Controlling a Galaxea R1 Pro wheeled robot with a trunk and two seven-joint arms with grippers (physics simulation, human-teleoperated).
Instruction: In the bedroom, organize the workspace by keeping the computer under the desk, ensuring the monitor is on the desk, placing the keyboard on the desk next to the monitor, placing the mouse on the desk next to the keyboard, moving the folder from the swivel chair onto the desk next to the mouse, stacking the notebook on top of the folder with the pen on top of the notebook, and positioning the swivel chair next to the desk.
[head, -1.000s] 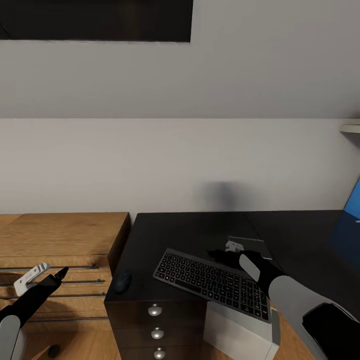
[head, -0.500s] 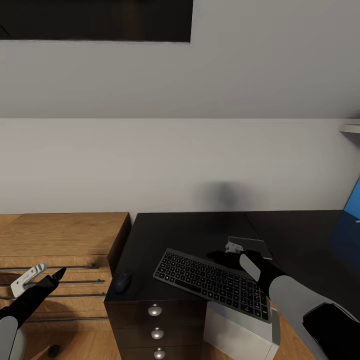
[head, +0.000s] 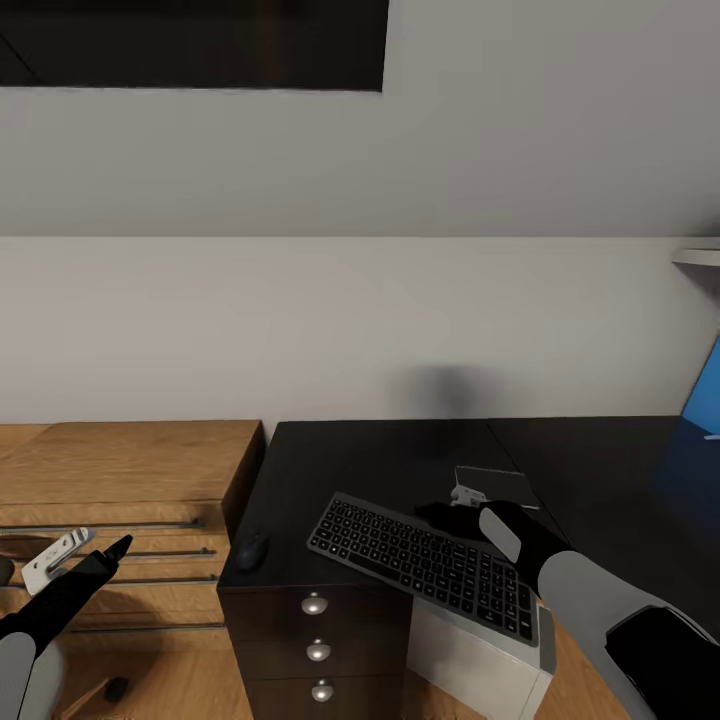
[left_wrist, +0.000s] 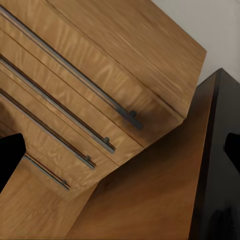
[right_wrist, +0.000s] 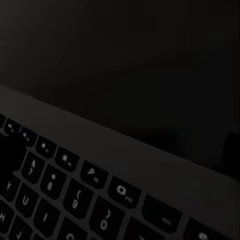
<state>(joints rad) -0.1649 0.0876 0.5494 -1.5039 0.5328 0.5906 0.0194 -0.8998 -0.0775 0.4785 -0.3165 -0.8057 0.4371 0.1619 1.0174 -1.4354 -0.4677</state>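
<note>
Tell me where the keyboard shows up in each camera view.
Head view: keyboard lies low and centre on the desk, overhanging its front edge.
Left wrist view: not in it; dresser and desk edge.
Right wrist view: its keys run along the lower part.
Shared landmark: the black desk top.

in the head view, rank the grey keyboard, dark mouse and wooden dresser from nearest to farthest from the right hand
1. Slim grey keyboard with dark keys: directly under the right hand, on the black desk.
2. Small dark rounded mouse: on the desk's left edge.
3. Light wooden dresser: left of the desk.
</note>
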